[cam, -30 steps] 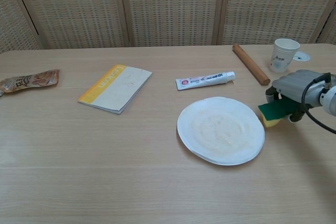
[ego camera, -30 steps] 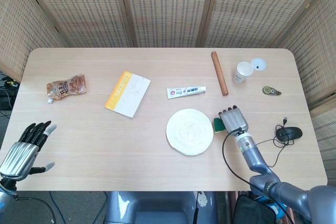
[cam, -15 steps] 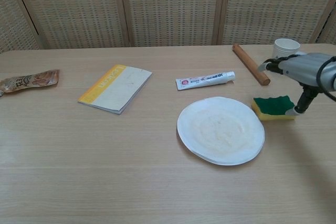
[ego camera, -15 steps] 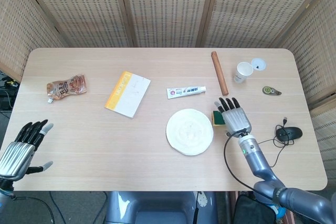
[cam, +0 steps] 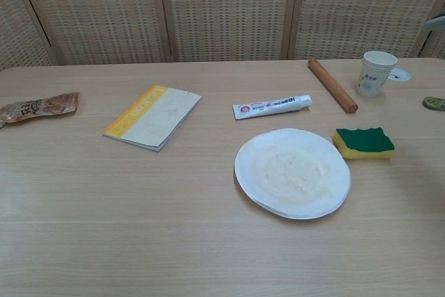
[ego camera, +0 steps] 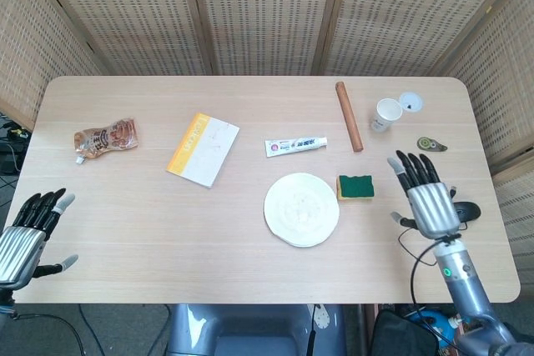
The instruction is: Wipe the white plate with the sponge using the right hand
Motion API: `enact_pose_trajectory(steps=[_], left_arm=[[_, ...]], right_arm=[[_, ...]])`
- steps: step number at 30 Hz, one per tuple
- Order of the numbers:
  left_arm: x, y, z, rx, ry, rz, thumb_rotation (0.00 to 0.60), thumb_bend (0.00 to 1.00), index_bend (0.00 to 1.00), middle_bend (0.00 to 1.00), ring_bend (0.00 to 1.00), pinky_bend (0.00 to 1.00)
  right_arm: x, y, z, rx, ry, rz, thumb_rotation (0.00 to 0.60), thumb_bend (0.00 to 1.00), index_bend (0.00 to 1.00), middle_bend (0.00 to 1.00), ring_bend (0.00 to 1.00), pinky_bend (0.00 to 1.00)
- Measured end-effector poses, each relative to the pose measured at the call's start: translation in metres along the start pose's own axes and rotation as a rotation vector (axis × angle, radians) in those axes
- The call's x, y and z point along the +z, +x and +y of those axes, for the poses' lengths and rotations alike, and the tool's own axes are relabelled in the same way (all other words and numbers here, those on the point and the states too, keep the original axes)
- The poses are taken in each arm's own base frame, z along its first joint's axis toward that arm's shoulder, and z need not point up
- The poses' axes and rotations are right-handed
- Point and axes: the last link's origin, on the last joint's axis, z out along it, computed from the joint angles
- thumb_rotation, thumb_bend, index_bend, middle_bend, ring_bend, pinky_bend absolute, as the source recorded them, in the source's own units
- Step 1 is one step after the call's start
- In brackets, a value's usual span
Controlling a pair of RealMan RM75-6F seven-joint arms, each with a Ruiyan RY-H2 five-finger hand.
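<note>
The white plate (ego camera: 301, 208) (cam: 292, 172) lies near the table's middle. A green-topped yellow sponge (ego camera: 355, 187) (cam: 363, 142) rests flat on the table just to its right, with nothing touching it. My right hand (ego camera: 425, 196) hovers open to the right of the sponge, fingers spread and well apart from it; the chest view shows just a fingertip of it at the right edge. At the table's front left corner my left hand (ego camera: 25, 235) is open and holds nothing.
A toothpaste tube (ego camera: 295, 146) lies behind the plate, a wooden rolling pin (ego camera: 348, 115) and a paper cup (ego camera: 386, 113) at the back right. A yellow-edged notebook (ego camera: 202, 148) and a snack pouch (ego camera: 105, 137) sit on the left. A black mouse (ego camera: 464, 211) lies by the right edge.
My right hand let go of the sponge and drew back to the right, leaving the sponge flat beside the plate. The left hand barely moved at the front left corner.
</note>
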Motion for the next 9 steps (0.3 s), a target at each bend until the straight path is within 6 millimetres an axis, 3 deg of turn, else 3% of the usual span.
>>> enact_pose_trajectory(steps=[9], left_arm=[[-0.005, 0.0, -0.001, 0.005, 0.003, 0.02, 0.6, 0.0, 0.0, 0.0, 0.0, 0.0]], right_arm=[[-0.072, 0.001, 0.029, 0.045, -0.048, 0.052, 0.6, 0.0, 0.0, 0.0, 0.0, 0.0]])
